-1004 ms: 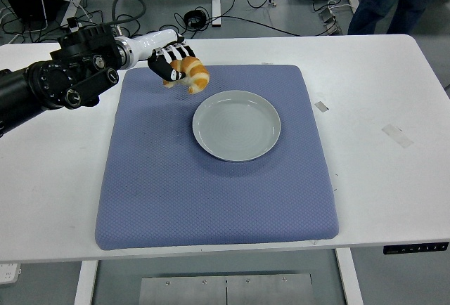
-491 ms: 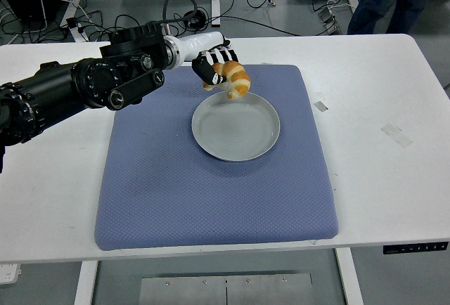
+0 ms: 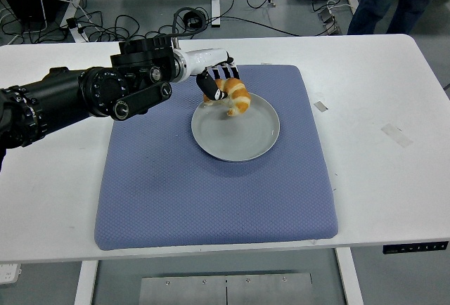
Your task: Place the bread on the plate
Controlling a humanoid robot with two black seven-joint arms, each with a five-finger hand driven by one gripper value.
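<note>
My left hand (image 3: 216,85) dropping lower than half second ago — bread (image 3: 234,97) now hanging over plate (image 3: 247,140) far-left rim, fingers curling round it. Carry nearly done; release coming next, I judge — plate sitting on blue mat (image 3: 211,192).

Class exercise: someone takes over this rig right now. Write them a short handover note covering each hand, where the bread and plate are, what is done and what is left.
Left robot hand: shut on the bread, a croissant, held over the far left part of the plate.
Right robot hand: not in view.
Plate: empty, on the blue mat, on the white table.
Done: bread picked up and brought over the plate.
Left: lower it onto the plate, open the fingers, pull the arm clear.
</note>
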